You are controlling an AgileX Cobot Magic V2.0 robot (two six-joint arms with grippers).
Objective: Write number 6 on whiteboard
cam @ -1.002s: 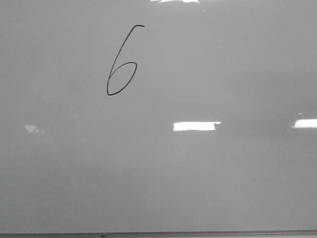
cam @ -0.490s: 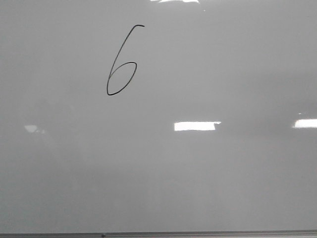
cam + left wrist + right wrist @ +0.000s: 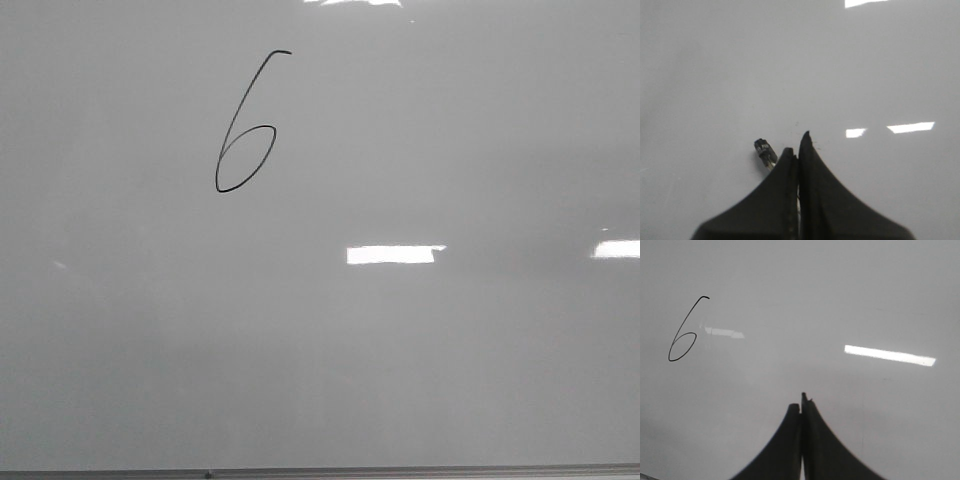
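The whiteboard (image 3: 420, 380) fills the front view, and neither gripper shows there. A thin black slanted number 6 (image 3: 245, 125) is drawn at its upper left; it also appears in the right wrist view as the number 6 (image 3: 684, 335), well off to the side of my right gripper (image 3: 801, 404). That gripper is shut with nothing between its fingers, above the bare whiteboard (image 3: 840, 300). My left gripper (image 3: 797, 146) is shut on a marker (image 3: 766, 152), whose dark tip pokes out beside the fingers over the blank whiteboard (image 3: 740, 65).
Bright rectangular light reflections (image 3: 392, 254) lie on the board's glossy surface. A thin dark grey bottom edge (image 3: 320, 472) runs along the board's lower side.
The 6 is unchanged. A faint reflection at the board's left has faded away, and the bright reflection in the middle has shifted slightly left.
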